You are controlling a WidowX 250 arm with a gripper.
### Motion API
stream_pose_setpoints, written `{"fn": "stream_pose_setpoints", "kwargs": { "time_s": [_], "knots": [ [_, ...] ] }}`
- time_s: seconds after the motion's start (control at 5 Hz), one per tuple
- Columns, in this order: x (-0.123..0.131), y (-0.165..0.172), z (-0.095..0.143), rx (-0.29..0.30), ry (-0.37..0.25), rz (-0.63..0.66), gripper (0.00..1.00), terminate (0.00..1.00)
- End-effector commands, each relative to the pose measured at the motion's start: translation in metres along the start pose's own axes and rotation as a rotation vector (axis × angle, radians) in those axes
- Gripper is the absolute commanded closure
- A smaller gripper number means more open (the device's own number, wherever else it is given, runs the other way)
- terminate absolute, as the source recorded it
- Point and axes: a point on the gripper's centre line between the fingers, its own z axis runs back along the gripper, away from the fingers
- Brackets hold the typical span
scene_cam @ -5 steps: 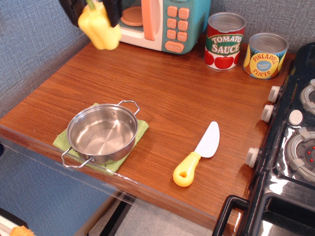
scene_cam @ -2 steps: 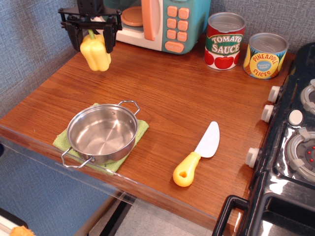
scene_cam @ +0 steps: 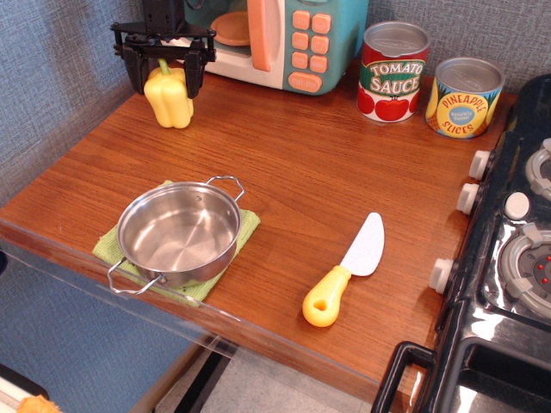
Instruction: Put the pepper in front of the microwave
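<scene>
The yellow pepper [scene_cam: 170, 101] is upright at the back left of the wooden counter, just left of and in front of the teal microwave [scene_cam: 293, 39]. Its bottom is at or just above the counter surface. My black gripper [scene_cam: 165, 76] comes down from above and its two fingers flank the pepper's top, with the stem between them. No gap shows between the fingers and the pepper, so the gripper looks shut on the pepper.
A steel pot [scene_cam: 179, 232] sits on a green cloth [scene_cam: 244, 231] at the front left. A yellow-handled toy knife [scene_cam: 343, 271] lies front centre. A tomato sauce can [scene_cam: 393, 72] and a pineapple can [scene_cam: 464, 97] stand at the back right. A black stove [scene_cam: 508, 258] borders the right side.
My gripper has carried the pepper away from the camera and down toward the counter by the microwave's left front. The pepper now hangs more upright.
</scene>
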Motion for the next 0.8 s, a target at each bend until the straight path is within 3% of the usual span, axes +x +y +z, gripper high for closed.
{"fn": "stream_pose_setpoints", "kwargs": {
  "time_s": [0.0, 0.2, 0.6],
  "knots": [
    [-0.007, 0.008, 0.018, -0.007, -0.024, 0.006, 0.0, 0.0],
    [-0.008, 0.009, 0.03, -0.026, -0.044, 0.019, 0.0, 0.0],
    [-0.014, 0.006, 0.086, -0.094, -0.169, 0.023, 0.0, 0.0]
  ]
}}
